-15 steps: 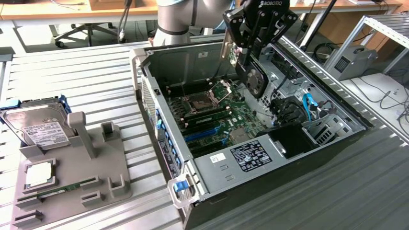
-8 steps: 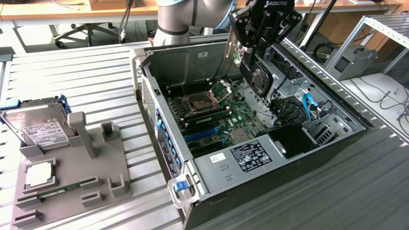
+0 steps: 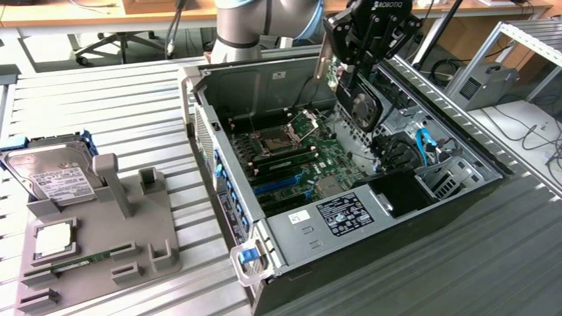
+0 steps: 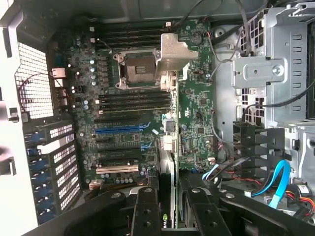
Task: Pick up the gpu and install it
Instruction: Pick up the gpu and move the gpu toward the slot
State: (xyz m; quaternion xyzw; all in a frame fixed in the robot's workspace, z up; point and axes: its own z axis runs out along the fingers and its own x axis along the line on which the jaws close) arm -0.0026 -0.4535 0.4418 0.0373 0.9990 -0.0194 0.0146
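Observation:
My gripper (image 3: 353, 66) is shut on the gpu (image 3: 358, 99), a green card with a black fan on its face, and holds it upright on edge. It hangs over the far side of the open computer case (image 3: 230, 217), above the motherboard (image 3: 303, 161). In the wrist view the gpu (image 4: 167, 172) shows edge-on between my black fingers (image 4: 145, 211), with the gripper (image 4: 170, 216) above the motherboard (image 4: 194, 113). The blue expansion slot (image 4: 120, 129) lies off to one side of the card's edge, apart from it.
A grey holder tray (image 3: 105, 250) at the exterior view's left carries a silver hard drive (image 3: 52, 174), a processor (image 3: 54, 238) and a memory stick (image 3: 83, 263). Inside the case are the processor socket (image 4: 135, 69), a metal drive cage (image 4: 261, 69) and blue cables (image 4: 278, 179).

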